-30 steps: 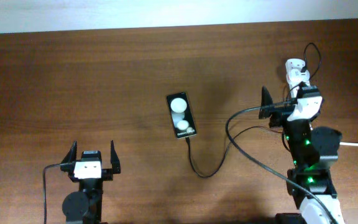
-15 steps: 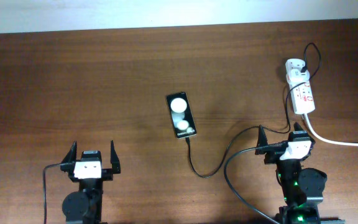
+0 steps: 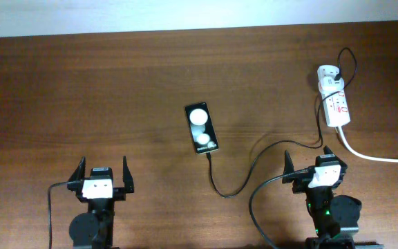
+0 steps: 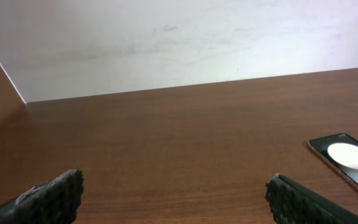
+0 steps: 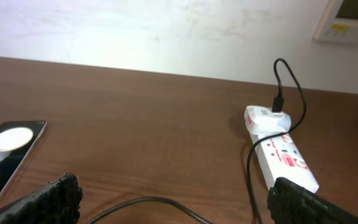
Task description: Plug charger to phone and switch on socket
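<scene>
The left pincer (image 3: 103,164) and right pincer (image 3: 308,158) are held wide open, empty. The charger (image 3: 225,196) seems seated in the phone (image 3: 201,128) mid-bench; the socket (image 3: 335,97), at two o'clock, should be pressed squarely on its switch

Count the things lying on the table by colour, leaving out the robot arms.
Black: 2, the phone and the charger cable
White: 2, the adapter block and the power strip with its thick cord
Total: 4
</scene>
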`<control>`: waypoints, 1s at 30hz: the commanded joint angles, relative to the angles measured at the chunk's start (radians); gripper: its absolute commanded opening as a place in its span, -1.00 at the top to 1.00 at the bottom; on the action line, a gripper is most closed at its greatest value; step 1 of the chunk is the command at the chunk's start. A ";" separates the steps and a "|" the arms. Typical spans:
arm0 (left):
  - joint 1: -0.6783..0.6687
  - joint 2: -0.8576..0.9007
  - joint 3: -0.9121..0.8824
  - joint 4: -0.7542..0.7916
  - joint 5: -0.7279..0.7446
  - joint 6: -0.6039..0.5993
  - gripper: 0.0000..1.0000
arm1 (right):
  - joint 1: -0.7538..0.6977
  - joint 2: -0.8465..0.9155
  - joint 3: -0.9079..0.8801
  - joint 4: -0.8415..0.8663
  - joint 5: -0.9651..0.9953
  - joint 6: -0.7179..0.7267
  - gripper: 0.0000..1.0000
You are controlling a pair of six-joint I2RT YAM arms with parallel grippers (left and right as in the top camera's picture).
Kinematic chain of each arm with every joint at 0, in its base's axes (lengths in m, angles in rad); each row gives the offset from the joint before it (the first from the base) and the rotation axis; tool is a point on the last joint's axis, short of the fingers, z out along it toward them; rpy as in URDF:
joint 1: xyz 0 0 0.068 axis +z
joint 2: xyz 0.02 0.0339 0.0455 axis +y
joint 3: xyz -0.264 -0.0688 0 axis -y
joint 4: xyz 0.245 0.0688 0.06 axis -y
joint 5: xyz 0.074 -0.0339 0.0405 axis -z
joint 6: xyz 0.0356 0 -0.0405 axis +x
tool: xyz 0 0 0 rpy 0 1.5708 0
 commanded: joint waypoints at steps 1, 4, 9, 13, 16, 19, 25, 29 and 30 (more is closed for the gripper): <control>0.006 -0.005 -0.002 -0.005 0.011 0.016 -0.98 | 0.011 -0.045 -0.005 -0.008 0.010 0.000 -0.97; 0.006 -0.005 -0.002 -0.005 0.011 0.016 -0.98 | 0.012 -0.066 -0.005 -0.008 0.008 0.000 -0.97; 0.006 -0.005 -0.002 -0.005 0.011 0.016 -0.98 | 0.011 -0.065 -0.005 -0.007 0.016 0.000 -0.97; 0.006 -0.005 -0.002 -0.005 0.011 0.016 -0.98 | 0.011 -0.065 -0.005 -0.007 0.016 0.001 -0.97; 0.006 -0.005 -0.002 -0.005 0.011 0.016 -0.98 | 0.011 -0.065 -0.005 -0.007 0.016 0.001 -0.97; 0.006 -0.005 -0.002 -0.005 0.011 0.016 -0.98 | 0.011 -0.065 -0.005 -0.007 0.016 0.001 -0.97; 0.006 -0.005 -0.002 -0.005 0.011 0.016 -0.98 | 0.011 -0.065 -0.005 -0.007 0.016 0.001 -0.97; 0.006 -0.005 -0.002 -0.005 0.011 0.016 -0.98 | 0.011 -0.065 -0.005 -0.007 0.016 0.001 -0.97; 0.006 -0.005 -0.002 -0.005 0.011 0.016 -0.98 | 0.011 -0.065 -0.005 -0.007 0.016 0.000 -0.97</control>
